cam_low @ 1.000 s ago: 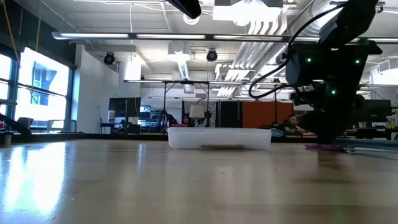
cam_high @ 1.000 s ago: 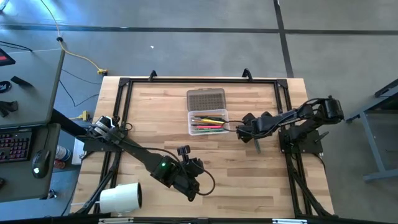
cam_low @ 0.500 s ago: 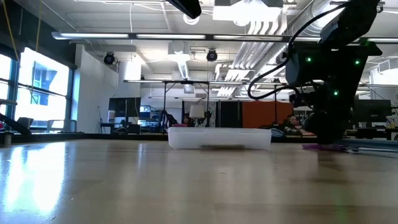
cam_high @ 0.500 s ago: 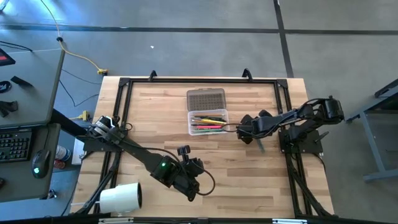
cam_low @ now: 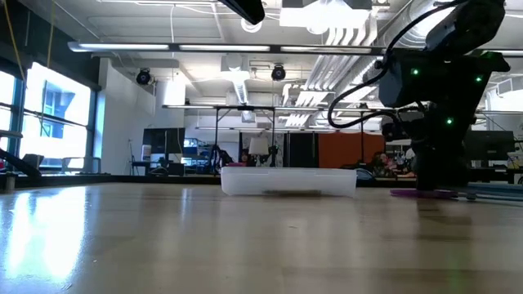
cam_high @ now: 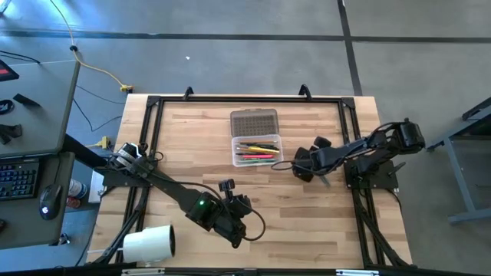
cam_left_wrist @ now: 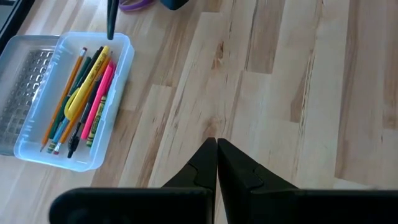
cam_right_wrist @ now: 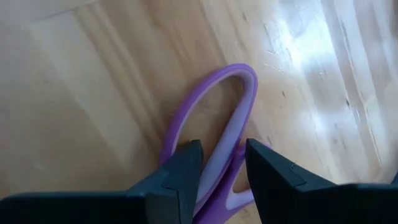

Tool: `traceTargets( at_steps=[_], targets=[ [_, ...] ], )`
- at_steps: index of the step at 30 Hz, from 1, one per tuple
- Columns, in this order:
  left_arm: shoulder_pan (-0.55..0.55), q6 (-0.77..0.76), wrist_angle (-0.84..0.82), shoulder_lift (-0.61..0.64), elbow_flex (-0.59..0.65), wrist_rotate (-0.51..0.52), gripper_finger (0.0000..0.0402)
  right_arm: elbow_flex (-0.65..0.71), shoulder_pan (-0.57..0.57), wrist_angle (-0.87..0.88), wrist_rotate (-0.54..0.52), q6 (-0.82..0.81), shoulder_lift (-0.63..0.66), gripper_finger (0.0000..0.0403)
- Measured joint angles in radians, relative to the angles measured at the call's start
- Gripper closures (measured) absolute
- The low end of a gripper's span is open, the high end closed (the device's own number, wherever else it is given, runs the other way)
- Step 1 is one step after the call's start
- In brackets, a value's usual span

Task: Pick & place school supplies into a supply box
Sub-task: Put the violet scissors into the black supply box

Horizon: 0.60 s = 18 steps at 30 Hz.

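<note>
The right gripper, its fingers spread over the purple scissors lying on the desk beside the supply box, should pinch the handle loop squarely before lifting.

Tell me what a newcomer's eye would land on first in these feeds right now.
Probably the clear supply box at the table's middle, lid open, packed with bright pencils and pens. Just to its right, the right gripper is down at the tabletop, fingers open astride the handle of the purple scissors, which lie flat on the wood. The left gripper waits shut near the front edge, beside a big white roll.
</note>
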State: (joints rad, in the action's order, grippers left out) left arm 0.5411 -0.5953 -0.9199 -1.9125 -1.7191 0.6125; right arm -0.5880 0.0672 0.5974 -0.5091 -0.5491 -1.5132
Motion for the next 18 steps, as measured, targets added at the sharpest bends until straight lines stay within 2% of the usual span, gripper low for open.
traceTargets(
  at_steps=[3,11,18],
  targets=[
    [0.000,0.000,0.000,0.000,0.000,0.000,0.0355,0.001,0.013,0.009,0.031,0.000,0.026,0.0284],
    [0.000,0.000,0.003,0.000,0.000,0.000,0.0355,0.002,0.050,-0.001,0.221,-0.055,0.208,0.0284],
    [0.000,-0.003,0.008,0.000,0.000,0.000,0.0355,0.002,0.094,-0.074,0.233,0.016,0.253,0.0284]
  ],
)
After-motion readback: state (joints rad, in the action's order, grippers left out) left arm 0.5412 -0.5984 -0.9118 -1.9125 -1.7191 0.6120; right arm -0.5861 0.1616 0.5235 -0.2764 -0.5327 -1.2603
